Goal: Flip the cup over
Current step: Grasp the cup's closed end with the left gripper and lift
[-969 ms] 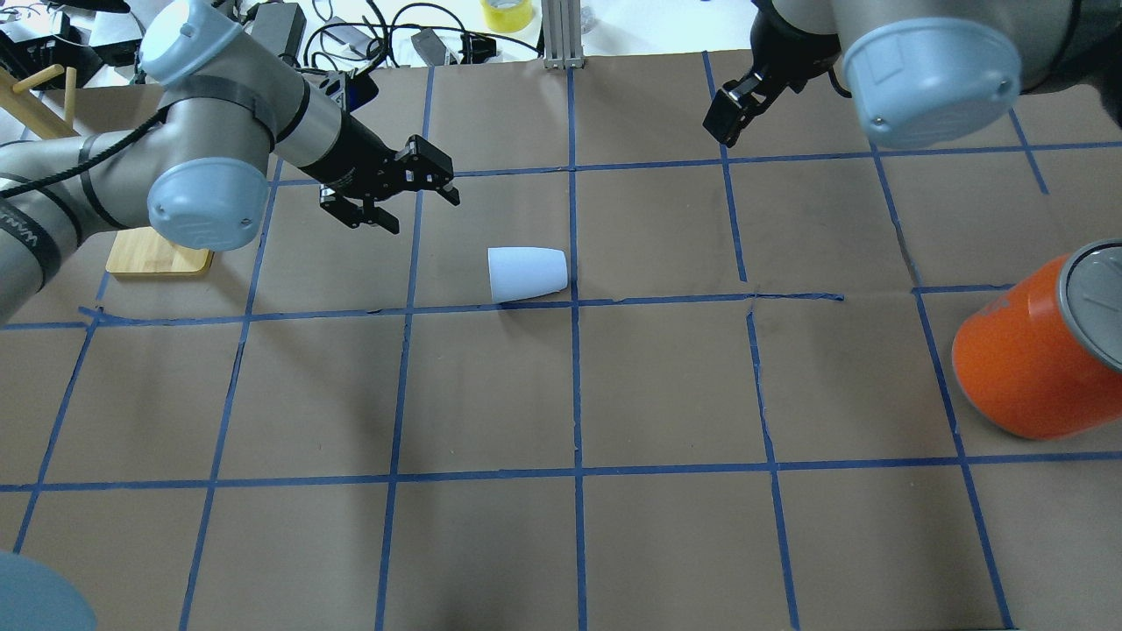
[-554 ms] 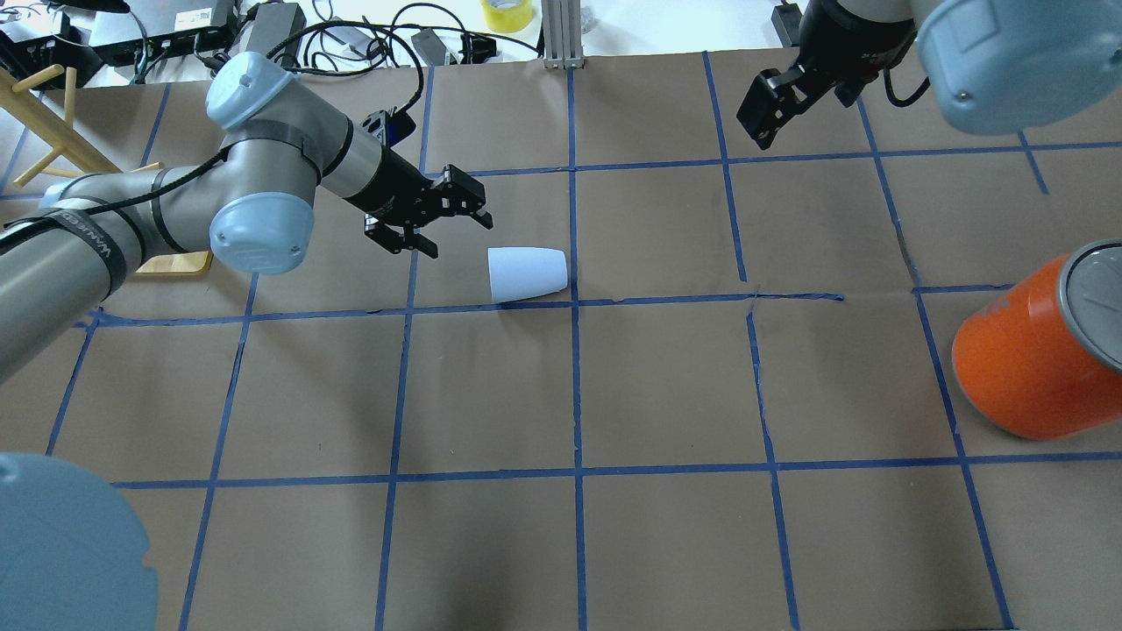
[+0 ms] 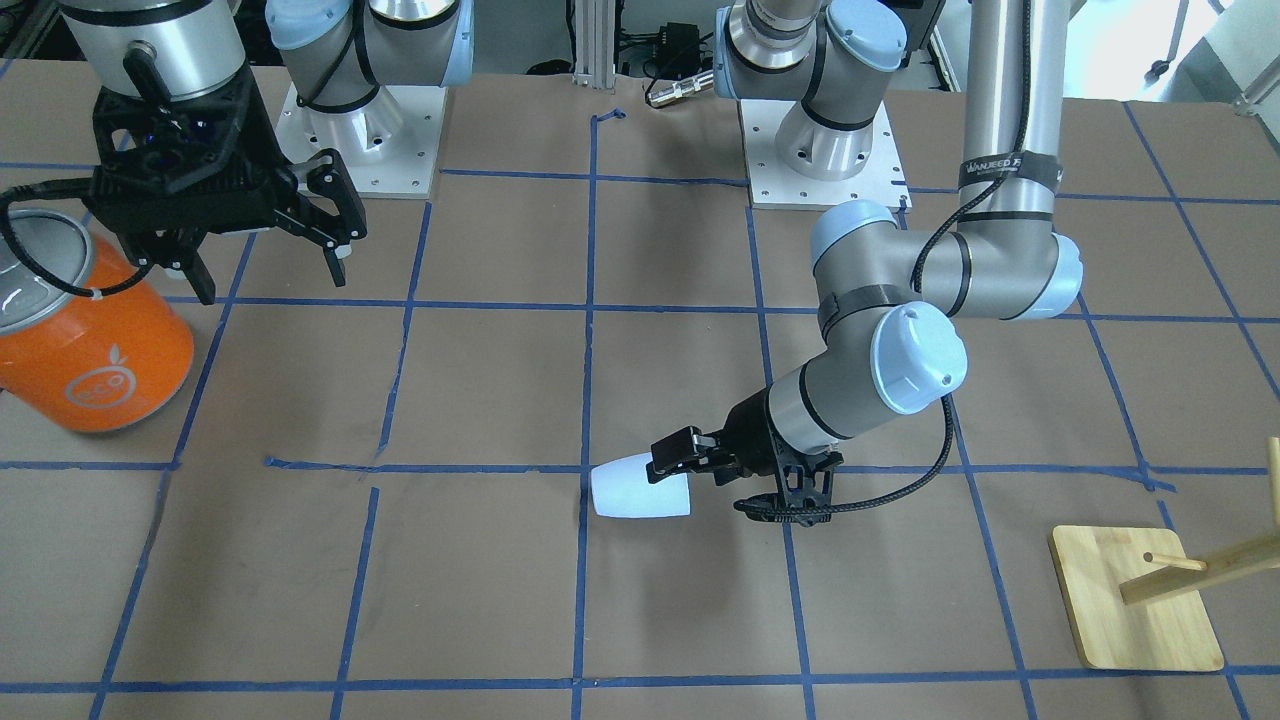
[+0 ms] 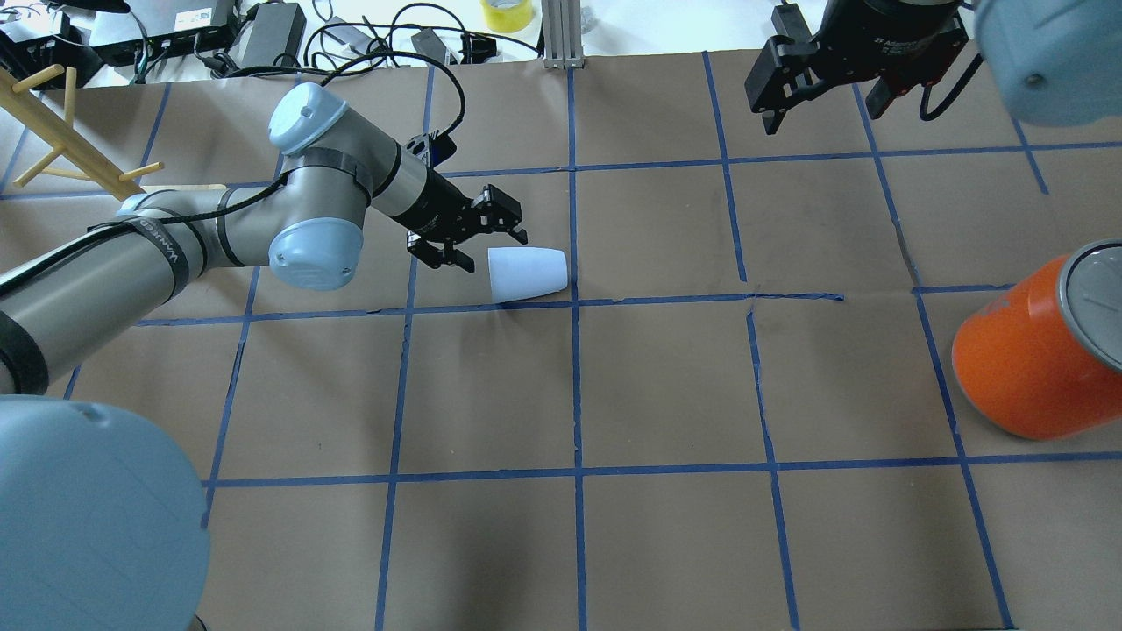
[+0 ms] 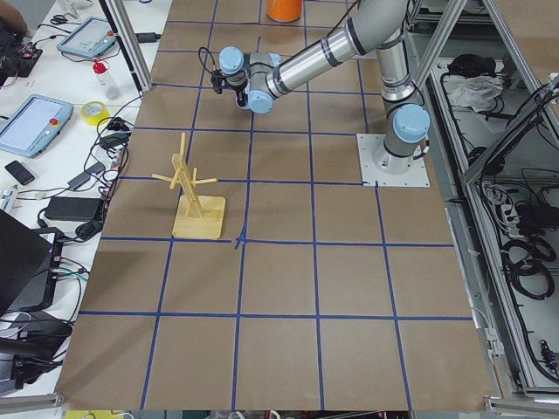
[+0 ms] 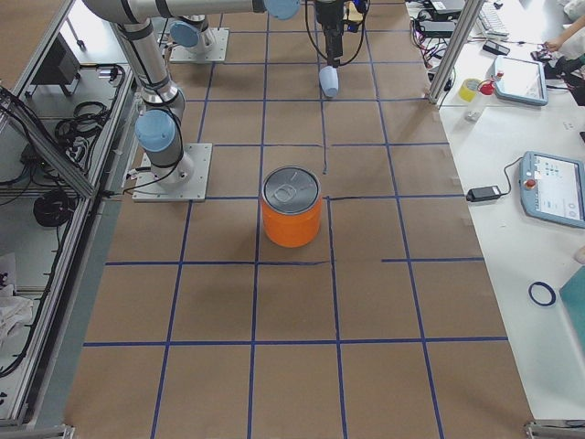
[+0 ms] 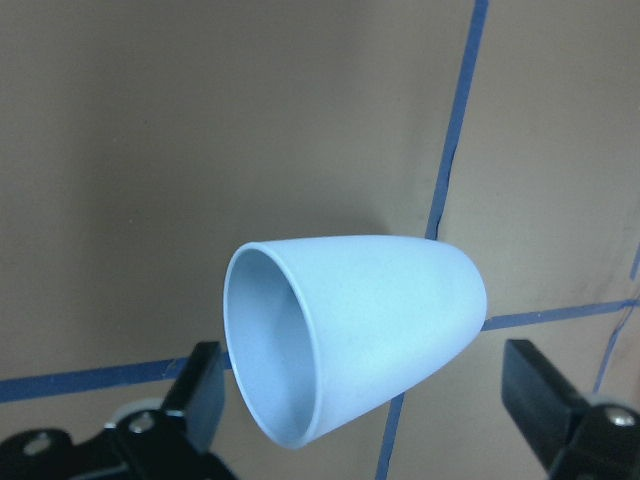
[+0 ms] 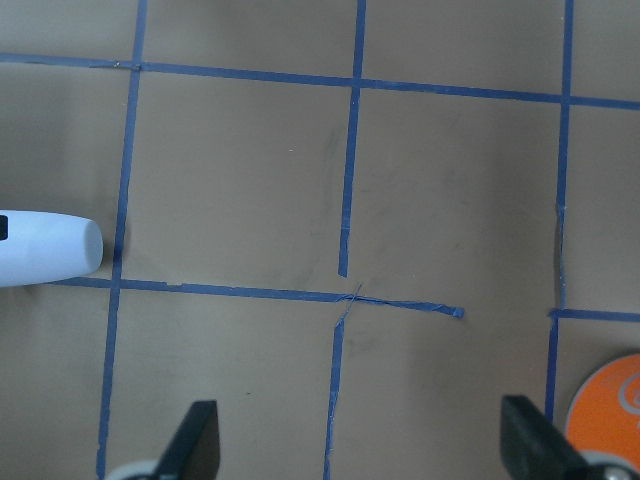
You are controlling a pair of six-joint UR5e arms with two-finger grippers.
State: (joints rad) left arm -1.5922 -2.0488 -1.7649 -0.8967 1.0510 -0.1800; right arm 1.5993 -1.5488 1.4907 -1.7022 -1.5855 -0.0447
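Observation:
The pale blue-white cup (image 4: 528,272) lies on its side on the brown paper, near the middle of the table, with its mouth toward my left arm. It also shows in the front view (image 3: 638,491), the left wrist view (image 7: 370,320) and the right wrist view (image 8: 50,248). My left gripper (image 4: 497,251) is open and low at the cup's mouth end. In the left wrist view its fingers (image 7: 200,395) stand either side of the rim without touching it. My right gripper (image 4: 822,98) is open and empty, raised at the far right, well away from the cup.
A large orange can (image 4: 1030,355) with a silver lid stands at the left edge, below and beside the right gripper in the front view (image 3: 90,350). A wooden peg rack (image 4: 53,131) on a bamboo base (image 3: 1135,600) stands at the far left. Blue tape lines grid the paper.
My left gripper has moved right and down to the cup's mouth, still open. My right gripper has drifted right and turned. The cup has not moved.

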